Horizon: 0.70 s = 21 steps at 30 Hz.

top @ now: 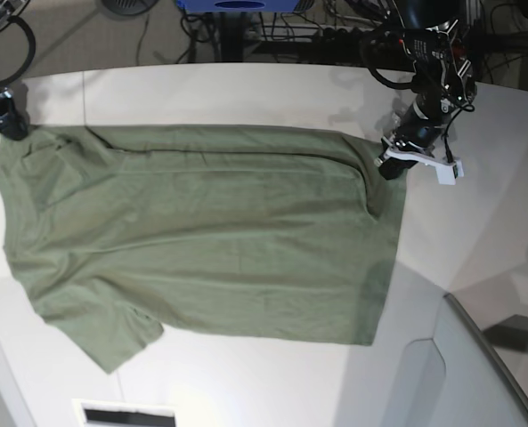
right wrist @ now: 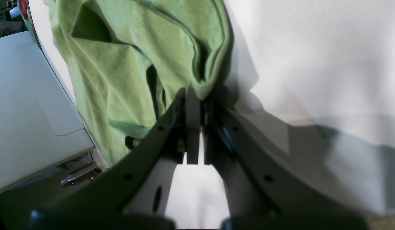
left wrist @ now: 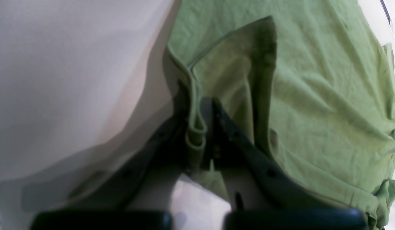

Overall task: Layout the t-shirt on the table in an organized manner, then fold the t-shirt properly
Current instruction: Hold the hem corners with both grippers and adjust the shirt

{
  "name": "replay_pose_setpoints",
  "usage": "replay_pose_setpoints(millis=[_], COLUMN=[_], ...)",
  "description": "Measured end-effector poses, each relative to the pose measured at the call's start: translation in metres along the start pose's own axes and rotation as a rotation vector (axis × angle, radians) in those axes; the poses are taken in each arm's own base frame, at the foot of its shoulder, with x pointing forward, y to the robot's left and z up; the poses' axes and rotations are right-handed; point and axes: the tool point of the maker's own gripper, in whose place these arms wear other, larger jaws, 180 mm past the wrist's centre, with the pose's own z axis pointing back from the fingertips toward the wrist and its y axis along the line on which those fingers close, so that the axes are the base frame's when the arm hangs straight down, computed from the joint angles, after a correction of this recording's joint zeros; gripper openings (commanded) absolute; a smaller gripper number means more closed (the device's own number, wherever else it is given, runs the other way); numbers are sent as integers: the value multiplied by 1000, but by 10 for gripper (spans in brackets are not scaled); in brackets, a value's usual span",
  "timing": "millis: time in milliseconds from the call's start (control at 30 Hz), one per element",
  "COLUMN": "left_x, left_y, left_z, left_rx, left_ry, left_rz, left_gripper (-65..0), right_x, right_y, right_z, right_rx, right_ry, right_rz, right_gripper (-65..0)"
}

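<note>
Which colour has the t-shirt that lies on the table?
Plain olive green, no pattern. The t-shirt shows best in the base view.

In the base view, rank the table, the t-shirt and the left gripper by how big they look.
1. table, stretching past the frame edges.
2. t-shirt, covering much of the tabletop.
3. left gripper, by far the smallest, shut on the t-shirt's edge; it sits no nearer the camera, so the order is safe.

Plain olive-green t-shirt [top: 201, 240], no pattern; white counter [top: 246, 89]; black pincers, left [left wrist: 202, 127] and right [right wrist: 197, 105].
</note>
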Motion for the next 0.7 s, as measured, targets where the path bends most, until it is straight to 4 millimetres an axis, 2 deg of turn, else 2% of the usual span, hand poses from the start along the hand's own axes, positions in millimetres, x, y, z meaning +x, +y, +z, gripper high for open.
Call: replay_pose_setpoints(millis=[100,200,267,467,700], left_x=[0,0,0,-1,2], left_y=[0,0,0,0,-1], left_z=[0,0,0,0,1], left_rx=[0,0,0,-1,2], left_ry=[0,0,1,1,2], left_rz=[-1,-1,0,-1,-21], left_gripper=[-650,-650,-650,-650,-650], right_x=[0,-1,-2,0,-2], right_y=[0,3,8,4,2], right_z=[0,0,3,15,12], right_rx=[0,14,13,-36,-27], right_ry=[0,9,35,43,45], right_rz=[0,0,28,88,63], right_gripper=[-627,-516,-467,-453,-449])
